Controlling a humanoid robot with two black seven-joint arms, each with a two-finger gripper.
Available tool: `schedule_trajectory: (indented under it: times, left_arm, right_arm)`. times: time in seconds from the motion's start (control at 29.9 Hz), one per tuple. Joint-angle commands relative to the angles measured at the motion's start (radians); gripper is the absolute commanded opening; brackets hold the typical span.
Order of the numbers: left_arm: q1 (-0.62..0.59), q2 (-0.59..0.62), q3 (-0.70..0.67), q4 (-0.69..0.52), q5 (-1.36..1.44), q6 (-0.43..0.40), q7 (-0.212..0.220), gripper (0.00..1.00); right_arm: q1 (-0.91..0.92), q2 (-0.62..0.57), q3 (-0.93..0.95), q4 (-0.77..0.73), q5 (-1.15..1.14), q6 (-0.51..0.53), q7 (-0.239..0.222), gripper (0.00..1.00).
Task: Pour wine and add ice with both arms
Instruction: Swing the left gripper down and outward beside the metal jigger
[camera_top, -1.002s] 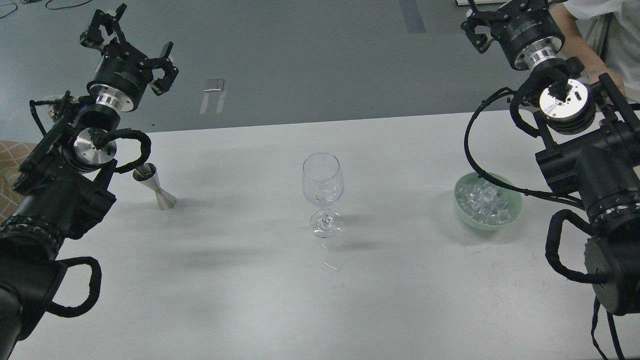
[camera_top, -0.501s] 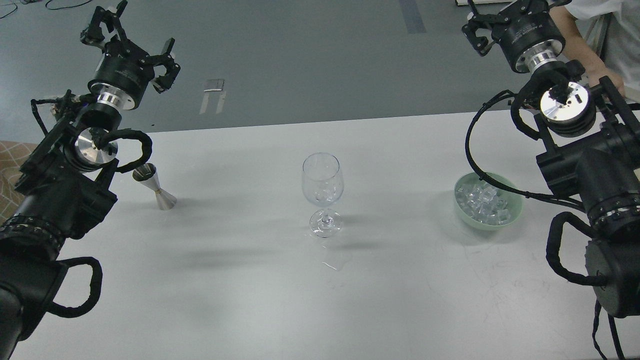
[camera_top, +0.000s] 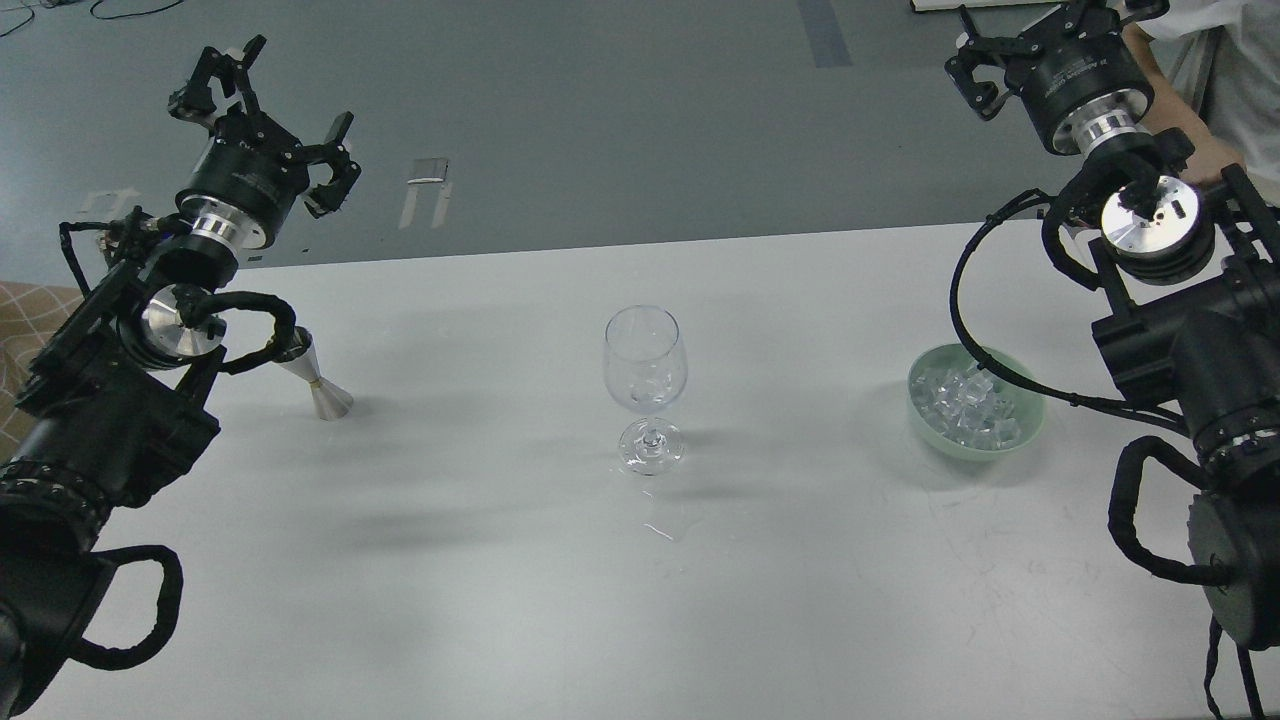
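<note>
A clear wine glass stands upright at the middle of the white table. The ice is a heap of small clear cubes in a pale green bowl to the glass's right. A silver jigger stands to the left, partly behind my left arm. My left gripper is open and empty, raised high beyond the table's far left edge. My right gripper is open and empty, raised at the top right, partly cut off by the view's edge.
A person in a pale shirt stands at the far right behind my right arm. A small wet patch lies in front of the glass. Grey floor lies beyond the table's far edge.
My right arm has shifted a little to the right. My left arm has sunk slightly and now covers the jigger's top. The glass, the bowl and the jigger have not moved.
</note>
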Motion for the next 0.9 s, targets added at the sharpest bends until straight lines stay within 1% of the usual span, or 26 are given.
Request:
schedule_trajectory:
  times: [0.0,0.1,0.17,0.23,0.3,0.33,0.37,0.43,0.5,0.53,0.6,0.63,0.7,0.74,0.87]
  left_arm:
    - [0.019,0.037,-0.009,-0.071,-0.003,0.000,0.002,0.98]
    - [0.085,0.097,-0.017,-0.226,-0.004,0.000,0.002,0.98]
    - [0.120,0.118,-0.014,-0.301,-0.003,0.000,0.002,0.98]
    - [0.156,0.126,-0.006,-0.344,0.000,0.000,0.003,0.98]
    - [0.212,0.155,0.003,-0.422,0.014,0.000,0.006,0.98]
    - [0.222,0.167,0.005,-0.447,0.017,0.000,0.010,0.98]
    - [0.240,0.196,0.009,-0.496,0.020,0.000,0.019,0.98]
    - [0.266,0.235,0.021,-0.551,0.022,0.000,0.028,0.98]
    - [0.304,0.328,0.041,-0.659,0.028,0.000,0.039,0.98]
    - [0.309,0.350,0.042,-0.683,0.034,0.000,0.040,0.98]
    - [0.337,0.434,0.042,-0.758,0.083,0.003,0.040,0.98]
    - [0.337,0.434,0.042,-0.759,0.083,0.003,0.040,0.98]
    - [0.351,0.489,0.031,-0.811,0.197,0.067,0.037,0.97]
    - [0.351,0.503,0.026,-0.819,0.225,0.079,0.036,0.97]
    - [0.357,0.597,0.031,-0.874,0.296,0.095,0.034,0.96]
  right_arm:
    - [-0.020,-0.003,0.001,0.015,0.000,0.001,0.000,1.00]
    - [-0.051,-0.009,0.001,0.045,0.000,0.001,0.000,1.00]
    - [-0.069,-0.009,0.001,0.055,0.000,0.001,0.000,1.00]
    - [-0.080,-0.011,0.003,0.062,0.000,0.000,0.001,1.00]
    - [-0.102,-0.032,0.004,0.086,0.000,-0.003,0.001,1.00]
    - [-0.105,-0.042,0.003,0.092,0.000,-0.002,0.000,1.00]
    - [-0.108,-0.057,0.001,0.097,0.000,0.000,-0.002,1.00]
    - [-0.108,-0.063,0.001,0.097,0.002,0.000,-0.003,1.00]
    - [-0.116,-0.078,0.003,0.103,0.003,0.000,-0.003,1.00]
    - [-0.116,-0.082,0.003,0.108,0.008,0.000,-0.003,1.00]
    - [-0.131,-0.083,0.003,0.127,0.012,0.000,-0.005,1.00]
    - [-0.131,-0.083,0.003,0.128,0.013,0.000,-0.005,1.00]
    - [-0.140,-0.083,0.003,0.141,0.013,0.000,-0.005,1.00]
    - [-0.140,-0.083,0.003,0.141,0.014,0.000,-0.005,1.00]
    - [-0.142,-0.083,0.003,0.141,0.013,0.003,-0.005,1.00]
